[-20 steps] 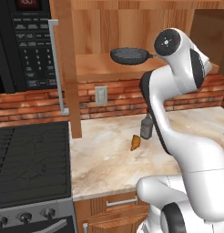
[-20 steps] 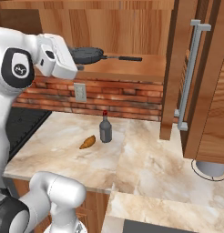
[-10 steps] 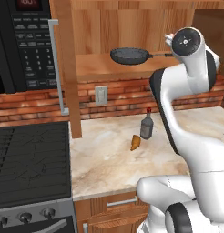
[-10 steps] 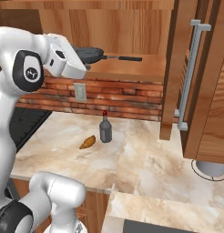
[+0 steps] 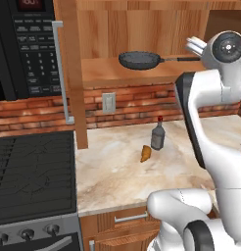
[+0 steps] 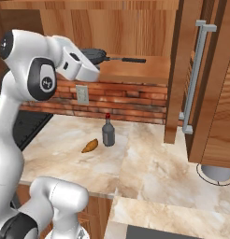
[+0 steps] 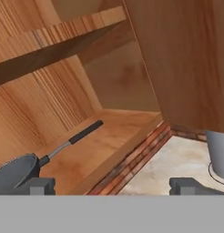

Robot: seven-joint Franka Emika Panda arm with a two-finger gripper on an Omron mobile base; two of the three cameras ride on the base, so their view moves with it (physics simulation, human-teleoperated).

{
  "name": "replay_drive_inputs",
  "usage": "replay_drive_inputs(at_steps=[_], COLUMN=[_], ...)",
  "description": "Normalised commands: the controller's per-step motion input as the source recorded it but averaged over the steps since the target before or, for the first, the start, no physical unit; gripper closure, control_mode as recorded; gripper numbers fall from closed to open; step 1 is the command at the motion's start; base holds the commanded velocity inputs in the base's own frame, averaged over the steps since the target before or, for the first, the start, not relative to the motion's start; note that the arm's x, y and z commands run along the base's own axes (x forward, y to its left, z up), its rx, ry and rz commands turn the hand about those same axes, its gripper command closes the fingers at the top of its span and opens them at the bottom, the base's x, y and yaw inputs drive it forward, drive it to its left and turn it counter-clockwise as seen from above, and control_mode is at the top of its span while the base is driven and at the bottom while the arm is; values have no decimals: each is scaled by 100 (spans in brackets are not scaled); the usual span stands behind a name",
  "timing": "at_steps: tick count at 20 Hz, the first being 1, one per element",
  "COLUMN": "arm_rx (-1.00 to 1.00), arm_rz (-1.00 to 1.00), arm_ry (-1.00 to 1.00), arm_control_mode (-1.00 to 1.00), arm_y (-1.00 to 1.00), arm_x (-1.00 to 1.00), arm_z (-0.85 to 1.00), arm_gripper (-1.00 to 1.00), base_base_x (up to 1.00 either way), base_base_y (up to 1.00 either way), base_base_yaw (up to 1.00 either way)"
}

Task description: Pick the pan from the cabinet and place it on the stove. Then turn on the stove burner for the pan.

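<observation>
End effector (image 7: 112,185) stands with its jaws fully apart and nothing between them, raised to the level of the cabinet (image 5: 142,29) shelf and outside its open front.

Pan (image 5: 139,60) sits flat on the cabinet's lower shelf, handle (image 7: 85,131) lying along the shelf toward the open door (image 6: 208,88). The pan is judged rigid metal, moderately heavy and front-loaded, so a hold far out on the thin handle would let it droop or twist. A firm grip on the dark handle close to the bowl is advised.

Shelf is bare smooth wood, so the pan may slide if nudged.

Below the cabinet, the marble bench (image 6: 149,163) carries a small bottle (image 5: 157,135) and an orange item (image 5: 145,154). Stove (image 5: 29,181) lies left of the cabinet, under the microwave (image 5: 29,44).
</observation>
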Motion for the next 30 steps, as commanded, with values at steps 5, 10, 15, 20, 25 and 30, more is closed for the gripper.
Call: replay_drive_inputs(at_steps=[5,10,15,20,25,30], arm_rx=[0,0,-4,-5,-7,-11], arm_rz=[18,21,22,21,20,16], arm_ry=[-5,-6,-6,-8,-12,-13], arm_control_mode=[-100,-100,-100,-100,-100,-100], arm_y=[-1,0,0,0,0,8], arm_x=[-18,-22,-24,-29,-35,-42], arm_z=[0,0,0,5,15,16], arm_gripper=[-100,-100,-100,-100,-100,-100], base_base_x=[0,0,0,0,0,0], base_base_y=[0,0,0,0,0,0], base_base_yaw=[0,0,0,0,0,0])
